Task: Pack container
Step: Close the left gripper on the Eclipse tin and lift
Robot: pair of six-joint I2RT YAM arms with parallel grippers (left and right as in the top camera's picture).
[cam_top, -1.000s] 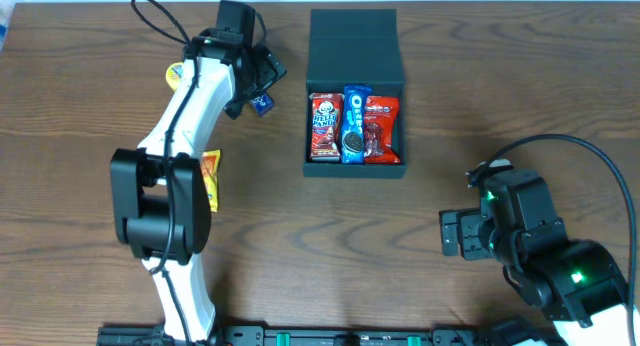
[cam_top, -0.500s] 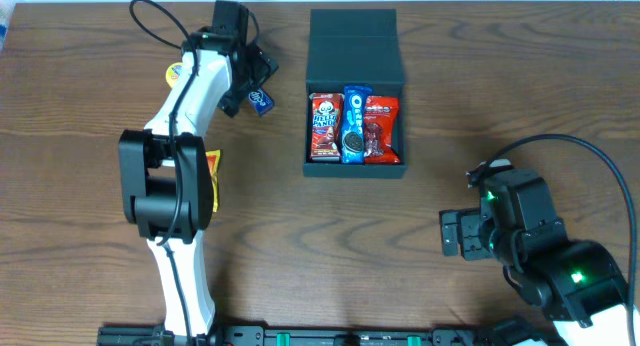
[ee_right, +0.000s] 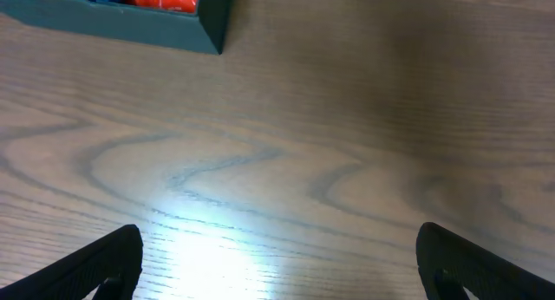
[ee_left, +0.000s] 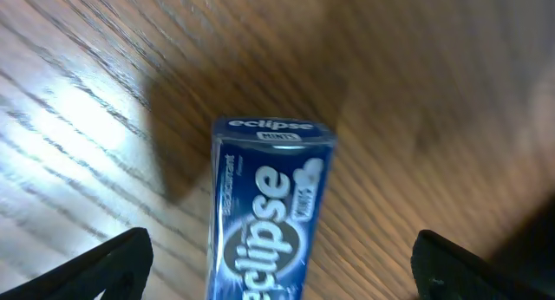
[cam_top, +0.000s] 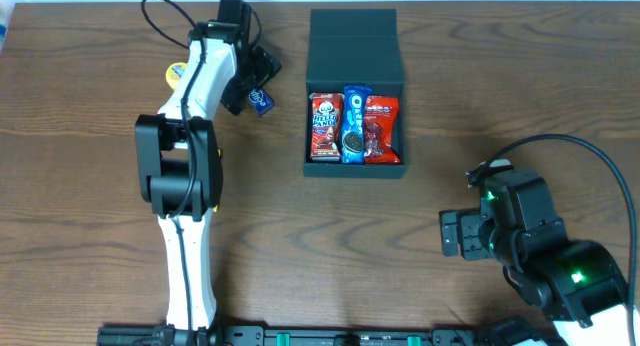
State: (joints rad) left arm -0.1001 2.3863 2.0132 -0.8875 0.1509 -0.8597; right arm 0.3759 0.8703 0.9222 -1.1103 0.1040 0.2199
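The dark teal container (cam_top: 356,170) stands open at the back centre, its flap lid (cam_top: 356,31) laid back. Inside lie a Hello Panda packet (cam_top: 324,126), an Oreo packet (cam_top: 352,123) and a red snack packet (cam_top: 380,128). My left gripper (cam_top: 255,86) is open over a blue Eclipse gum packet (cam_top: 263,102) left of the container. In the left wrist view the gum packet (ee_left: 270,213) lies on the wood between my spread fingers (ee_left: 277,265), touching neither. My right gripper (cam_top: 455,233) is open and empty at the front right.
A yellow packet (cam_top: 174,74) lies at the back left, beside my left arm. The container's front corner (ee_right: 212,22) shows at the top of the right wrist view, above bare wood between my right fingers (ee_right: 277,257).
My left arm's elbow has swung right and toward the back. The left gripper stays over the gum packet. The right arm has not moved.
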